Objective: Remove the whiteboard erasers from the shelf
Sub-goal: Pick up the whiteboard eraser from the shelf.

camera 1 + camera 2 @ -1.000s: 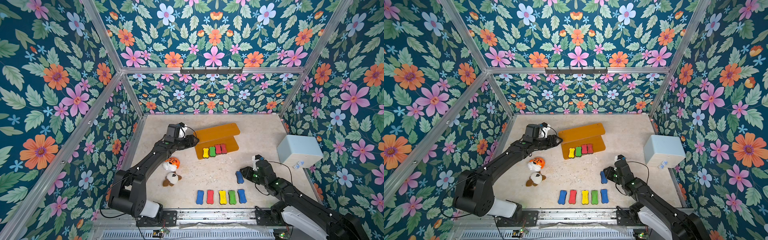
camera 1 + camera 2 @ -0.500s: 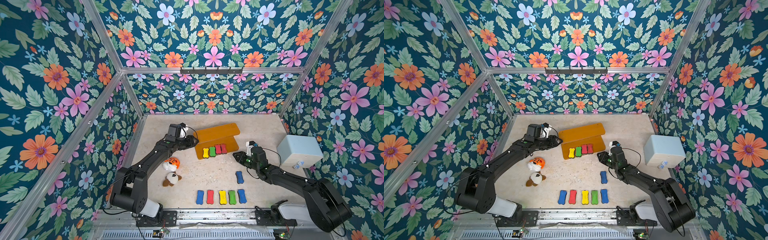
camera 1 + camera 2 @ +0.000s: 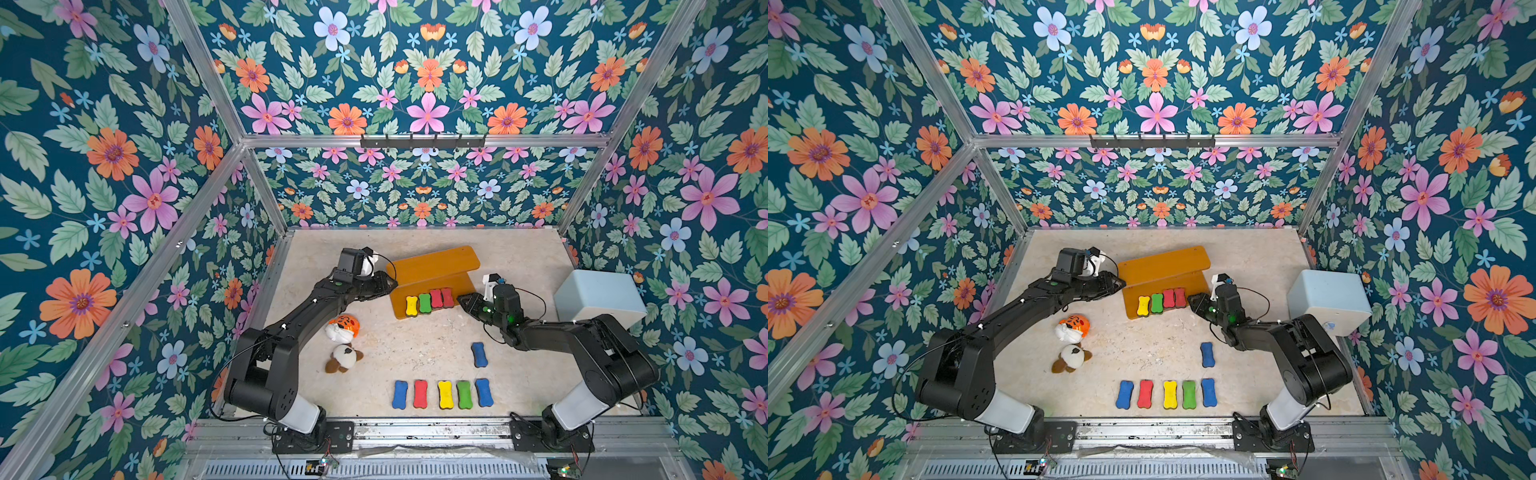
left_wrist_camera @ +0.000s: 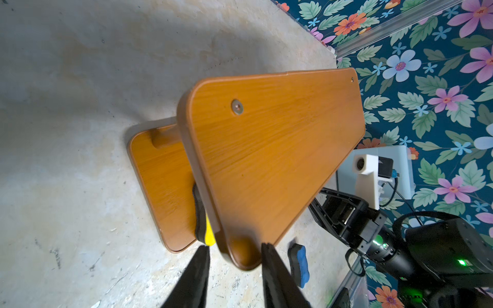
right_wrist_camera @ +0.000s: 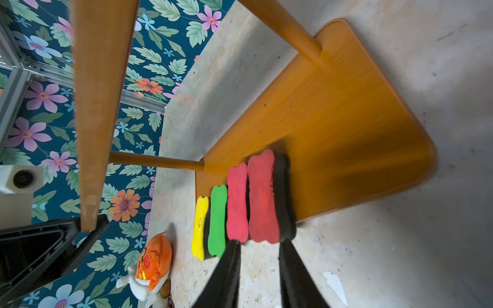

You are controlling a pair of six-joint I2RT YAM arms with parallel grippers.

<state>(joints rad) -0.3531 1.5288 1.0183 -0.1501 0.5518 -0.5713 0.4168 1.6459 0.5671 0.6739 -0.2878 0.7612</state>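
The orange-brown two-tier wooden shelf [image 3: 432, 266] stands toward the back of the pale stone-look table [image 3: 519, 257]. Four bone-shaped foam whiteboard erasers lie side by side on its lower board: a yellow eraser [image 3: 411, 306], a green eraser [image 3: 424, 302], an inner red eraser [image 3: 436, 298] and an outer red eraser [image 3: 447, 296]. A row of five erasers [image 3: 444, 394] lies near the table's front, with a lone blue eraser [image 3: 479, 354] between that row and the shelf.

The right end effector [image 3: 460, 300] sits just beside the outer red eraser. Its fingers are apart, with the tips flanking that eraser's end and not closed on it.

The left end effector [image 4: 234, 250] has the upper board's corner between its fingers. I cannot tell whether they press on it.

An orange tiger plush [image 3: 345, 326] and a brown-and-white dog plush [image 3: 344, 358] lie left of centre. A pale blue box [image 3: 598, 301] stands at the right.
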